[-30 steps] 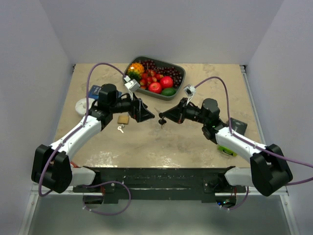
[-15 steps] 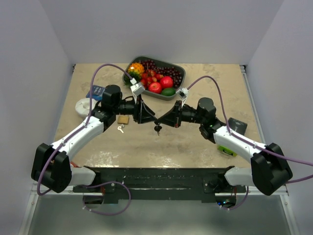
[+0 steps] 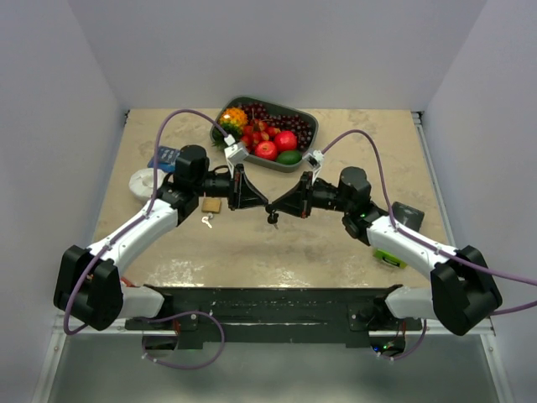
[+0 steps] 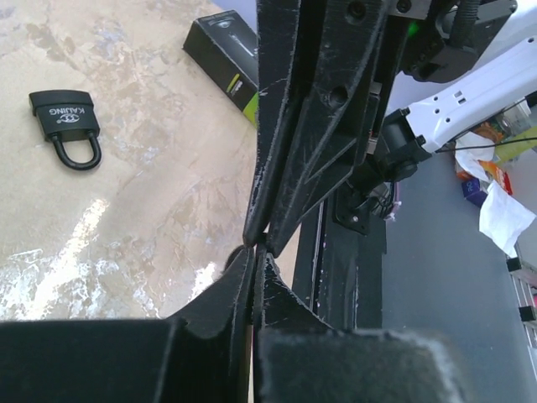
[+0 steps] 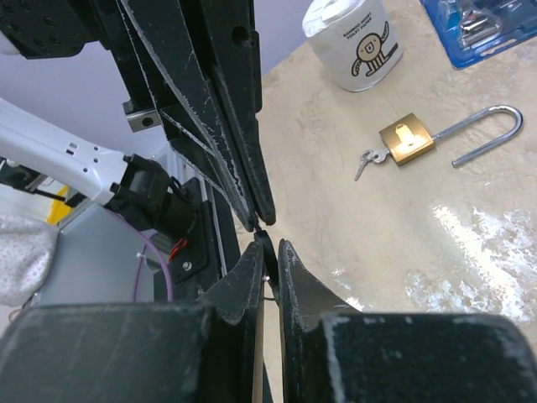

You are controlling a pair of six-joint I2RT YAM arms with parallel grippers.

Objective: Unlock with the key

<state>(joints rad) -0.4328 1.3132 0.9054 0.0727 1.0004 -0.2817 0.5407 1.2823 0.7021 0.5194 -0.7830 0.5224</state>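
Note:
My two grippers meet tip to tip above the middle of the table. The right gripper is shut on the black head of a key. The left gripper is shut on the key's other end. More of the key bunch hangs below the tips. A brass padlock lies on the table under the left arm, its shackle swung open and small keys in it. A black padlock lies shut on the table in the left wrist view.
A grey tray of fruit stands at the back centre. A white tub and a blue pack lie at the left. A black box and a green item lie beside the right arm.
Both grippers moved together to the table's middle. The left gripper went from open to shut at the key that the right gripper holds.

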